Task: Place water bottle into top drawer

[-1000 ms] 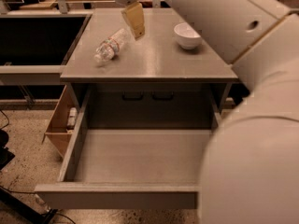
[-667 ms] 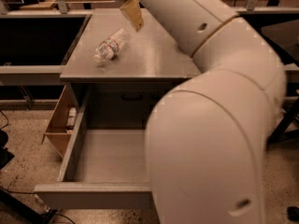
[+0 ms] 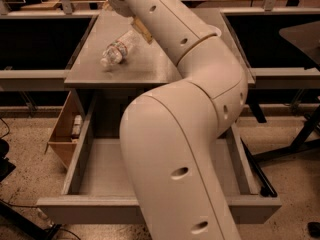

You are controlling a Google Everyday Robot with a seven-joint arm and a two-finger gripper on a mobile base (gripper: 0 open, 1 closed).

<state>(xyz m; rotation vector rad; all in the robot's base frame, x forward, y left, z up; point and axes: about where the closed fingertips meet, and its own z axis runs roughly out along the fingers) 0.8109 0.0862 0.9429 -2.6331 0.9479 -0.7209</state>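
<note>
Arm swung across view, end effector just beside lying water bottle

— How's your light?
— Warm, dim, from overhead. Your big cream plastic arm shows soft sheen; its tan gripper hangs toward the grey metal worktop's back-left corner. Deep shadow lies under the front edge.

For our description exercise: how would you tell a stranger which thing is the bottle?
Find the grey table above the open drawer. On its left half lies the bottle, on its side, just left of the pincer. It alone is clear ribbed plastic with a label band.
</note>
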